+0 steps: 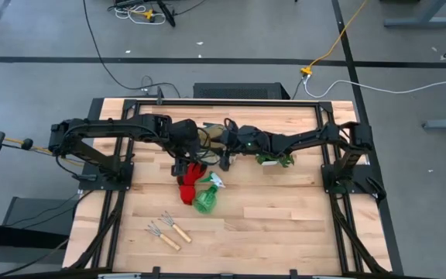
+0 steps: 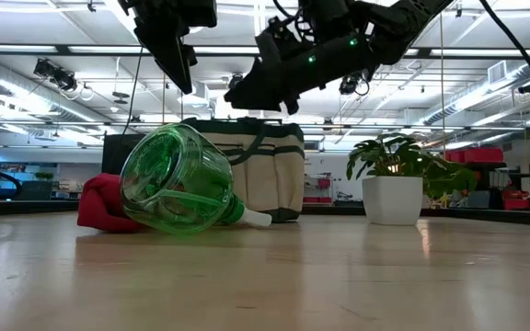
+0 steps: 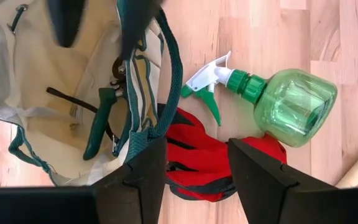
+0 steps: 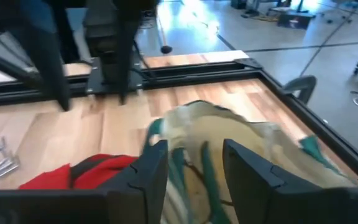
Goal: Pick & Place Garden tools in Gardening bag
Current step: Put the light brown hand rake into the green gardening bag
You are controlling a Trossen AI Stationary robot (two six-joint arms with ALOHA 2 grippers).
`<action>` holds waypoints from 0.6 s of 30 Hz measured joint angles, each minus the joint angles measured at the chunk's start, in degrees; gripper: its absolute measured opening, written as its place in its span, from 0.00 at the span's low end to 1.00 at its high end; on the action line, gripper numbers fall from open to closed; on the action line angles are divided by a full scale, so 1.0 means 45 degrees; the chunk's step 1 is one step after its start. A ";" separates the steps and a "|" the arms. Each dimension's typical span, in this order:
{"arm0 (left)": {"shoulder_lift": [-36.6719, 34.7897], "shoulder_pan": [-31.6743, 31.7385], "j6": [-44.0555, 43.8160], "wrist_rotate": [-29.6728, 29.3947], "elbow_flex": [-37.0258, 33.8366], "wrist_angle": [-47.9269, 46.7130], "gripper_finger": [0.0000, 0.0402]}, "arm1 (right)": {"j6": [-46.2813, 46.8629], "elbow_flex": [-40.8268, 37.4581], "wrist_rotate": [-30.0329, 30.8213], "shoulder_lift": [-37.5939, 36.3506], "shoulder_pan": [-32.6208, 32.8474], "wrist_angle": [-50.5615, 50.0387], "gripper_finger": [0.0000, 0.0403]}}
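We see the left gripper (image 3: 194,177) above the red fabric gloves (image 3: 197,158), its jaws apart and holding nothing. The right gripper (image 4: 194,168) hangs over the cream-white fabric gardening bag with dark green trim (image 3: 48,93), jaws open and empty. Inside the bag lie the green-handled pruning shears (image 3: 101,121). The clear green spray bottle with white nozzle (image 3: 278,106) lies on its side touching the gloves, just beside the bag. Two wooden-handled mini metal rakes (image 1: 169,229) rest apart on the wooden table (image 1: 285,225).

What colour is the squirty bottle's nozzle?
White, on the green spray bottle; the left wrist view shows it best.
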 joint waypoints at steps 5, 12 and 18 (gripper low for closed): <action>0.0001 -0.0003 -0.0087 0.0005 0.0000 -0.0280 0.44 | -0.0042 0.0000 -0.0008 0.0000 0.0399 -0.0022 0.38; 0.0002 0.0000 -0.0100 0.0125 0.0000 -0.0647 0.44 | 0.0007 0.0000 -0.0044 -0.0286 0.1129 -0.0360 0.38; 0.0000 -0.0472 -0.0349 0.0597 0.0000 -0.1599 0.44 | 0.0045 0.0000 -0.0032 -0.0774 0.1717 -0.0839 0.38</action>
